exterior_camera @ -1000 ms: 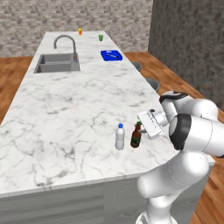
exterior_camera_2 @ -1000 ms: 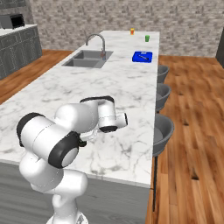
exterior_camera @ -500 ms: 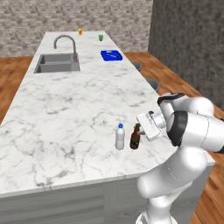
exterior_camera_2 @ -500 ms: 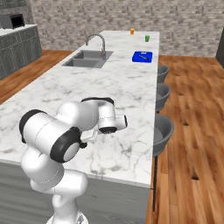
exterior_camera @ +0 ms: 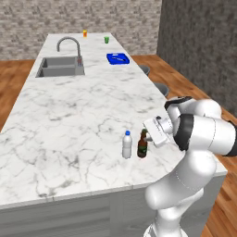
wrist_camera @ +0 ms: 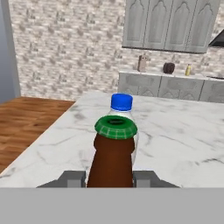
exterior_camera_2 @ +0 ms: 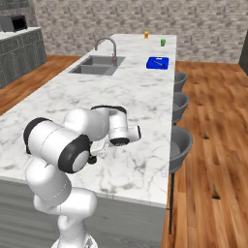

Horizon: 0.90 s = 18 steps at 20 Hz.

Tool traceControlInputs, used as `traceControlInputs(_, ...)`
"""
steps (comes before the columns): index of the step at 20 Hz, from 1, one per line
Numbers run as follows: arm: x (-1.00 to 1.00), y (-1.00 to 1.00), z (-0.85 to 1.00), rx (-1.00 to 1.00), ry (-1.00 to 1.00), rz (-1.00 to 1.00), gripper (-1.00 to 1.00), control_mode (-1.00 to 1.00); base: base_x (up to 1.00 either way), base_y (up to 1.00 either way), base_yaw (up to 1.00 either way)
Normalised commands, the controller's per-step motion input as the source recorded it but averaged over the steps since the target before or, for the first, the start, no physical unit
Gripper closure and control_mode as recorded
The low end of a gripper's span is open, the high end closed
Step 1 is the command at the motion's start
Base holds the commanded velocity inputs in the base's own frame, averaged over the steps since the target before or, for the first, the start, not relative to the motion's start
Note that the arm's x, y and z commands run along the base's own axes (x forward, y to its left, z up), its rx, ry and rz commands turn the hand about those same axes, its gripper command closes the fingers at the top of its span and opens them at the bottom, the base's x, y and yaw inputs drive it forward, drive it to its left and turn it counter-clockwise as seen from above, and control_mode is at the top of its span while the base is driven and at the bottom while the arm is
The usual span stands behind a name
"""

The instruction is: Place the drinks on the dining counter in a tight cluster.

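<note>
**Tool clamped on beer bottle beside water bottle, near counter edge**

Tool [exterior_camera: 147, 137] closed narrow around dark brown beer bottle [exterior_camera: 142, 144], gripping at neck height; bottle upright on white marble dining counter [exterior_camera: 69, 115]. In hand view, beer bottle [wrist_camera: 111, 159] sits between the two dark fingertips [wrist_camera: 72, 178], green cap on top. Clear water bottle [exterior_camera: 127, 145] with blue cap upright just beside beer bottle, on the side away from the arm; a gap of about half a bottle's width between them. In hand view, water bottle [wrist_camera: 121, 104] directly behind beer bottle, mostly hidden, blue cap showing above green cap. Both bottles near front right edge of counter, well apart from sink [exterior_camera: 60, 67] and curved faucet [exterior_camera: 69, 45] at far end. Blue flat item [exterior_camera: 118, 59] on counter right of sink. Tiny orange cup [exterior_camera: 85, 33] and green cup [exterior_camera: 106, 40] at far end of counter. In right base view, white arm covers the bottles; grey stools [exterior_camera_2: 180, 140] along counter's right side. Hand view background: brick wall, grey cabinets [wrist_camera: 168, 24], small items on far worktop, too small to name.
</note>
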Motion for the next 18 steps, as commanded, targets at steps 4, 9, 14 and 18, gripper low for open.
traceControlInputs(4,0.03,0.0,0.0,0.0,-0.02,0.0,1.0,-1.0,0.0,0.0,0.0)
traceControlInputs(9,0.0,0.0,0.0,0.0,-0.06,0.0,1.0,-1.0,0.0,0.0,0.0)
traceControlInputs(14,0.0,0.0,0.0,0.0,-0.08,0.0,1.0,-1.0,0.0,0.0,0.0)
traceControlInputs(18,0.0,0.0,0.0,0.01,-0.07,0.0,1.0,-1.0,0.0,0.0,0.0)
